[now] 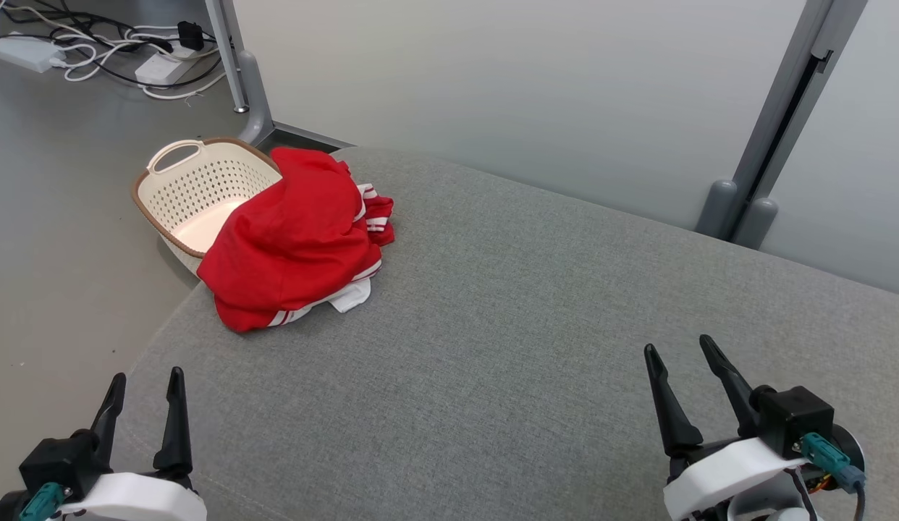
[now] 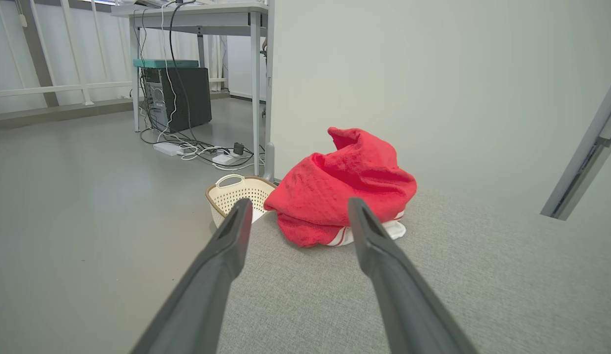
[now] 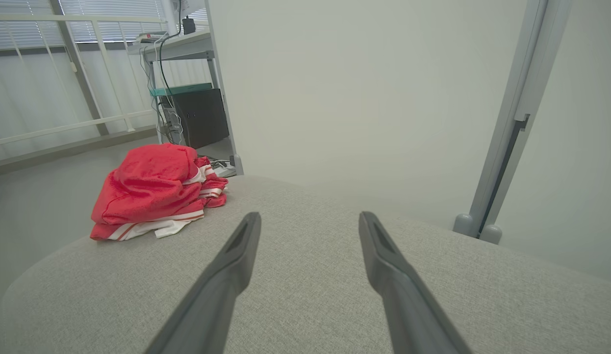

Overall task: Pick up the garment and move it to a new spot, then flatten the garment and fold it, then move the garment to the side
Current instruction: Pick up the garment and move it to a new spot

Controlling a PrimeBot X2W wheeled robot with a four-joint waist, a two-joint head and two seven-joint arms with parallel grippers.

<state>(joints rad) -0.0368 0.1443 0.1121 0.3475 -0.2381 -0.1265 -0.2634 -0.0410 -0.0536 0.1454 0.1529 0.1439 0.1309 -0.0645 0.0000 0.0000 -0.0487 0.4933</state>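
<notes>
Head view puts the red garment [image 1: 290, 239] bunched at the upper left of the grey upholstered surface [image 1: 529, 325], hiding part of a cream basket's [image 1: 196, 188] rim. The left pincer [image 1: 147, 373], lower left, and the right pincer [image 1: 677, 344], lower right, gape empty, well apart from it.

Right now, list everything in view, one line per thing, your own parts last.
garment: one, red with white stripes, crumpled at the padded surface's far left corner, hiding part of the basket rim
basket: one, cream with a brown rim, on the floor against that corner
padded surface: one, grey fabric, in front of the robot
power strips and cables: several, white and black, on the floor at far left
computer tower: one, black, under a desk
partition: pale panels, grey posts, behind the surface
left claw: one, dark fingers, open, lower left
right claw: one, dark fingers, open, lower right
</notes>
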